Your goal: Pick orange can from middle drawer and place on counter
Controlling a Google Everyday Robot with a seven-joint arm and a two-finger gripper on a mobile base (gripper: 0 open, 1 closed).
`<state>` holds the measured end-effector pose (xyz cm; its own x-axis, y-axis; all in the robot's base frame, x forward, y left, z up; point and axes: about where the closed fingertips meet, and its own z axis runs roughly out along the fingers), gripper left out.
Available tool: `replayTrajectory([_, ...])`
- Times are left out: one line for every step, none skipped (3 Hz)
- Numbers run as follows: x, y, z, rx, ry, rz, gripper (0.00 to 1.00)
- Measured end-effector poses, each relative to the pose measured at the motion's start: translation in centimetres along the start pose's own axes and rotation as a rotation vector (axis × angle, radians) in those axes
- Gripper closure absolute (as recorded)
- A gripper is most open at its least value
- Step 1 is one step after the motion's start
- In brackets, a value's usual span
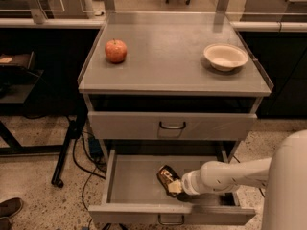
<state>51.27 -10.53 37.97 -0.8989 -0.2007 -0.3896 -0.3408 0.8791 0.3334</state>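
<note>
The orange can (165, 175) is on its side low in the open middle drawer (129, 186), near the centre. My gripper (175, 187) reaches in from the right, at the end of my white arm (225, 175), and is right against the can's near right end. The can is low in the drawer, just starting to lift. The counter (168, 56) is the grey top of the cabinet above.
A red apple (116, 50) sits at the counter's left and a white bowl (225, 56) at its right. A shut upper drawer front (172, 125) overhangs the open drawer. My white body (288, 190) stands at the right. Cables and a stand leg lie on the floor to the left.
</note>
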Motion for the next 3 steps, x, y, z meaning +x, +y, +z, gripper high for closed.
replayTrajectory([-0.5, -0.1, -4.8, 0.029, -0.095, 0.033, 1.0])
replayTrajectory([-0.7, -0.4, -9.8, 0.072, -0.168, 0.041, 1.0])
replayTrajectory([-0.9, -0.7, -10.8, 0.084, -0.183, 0.04, 1.0])
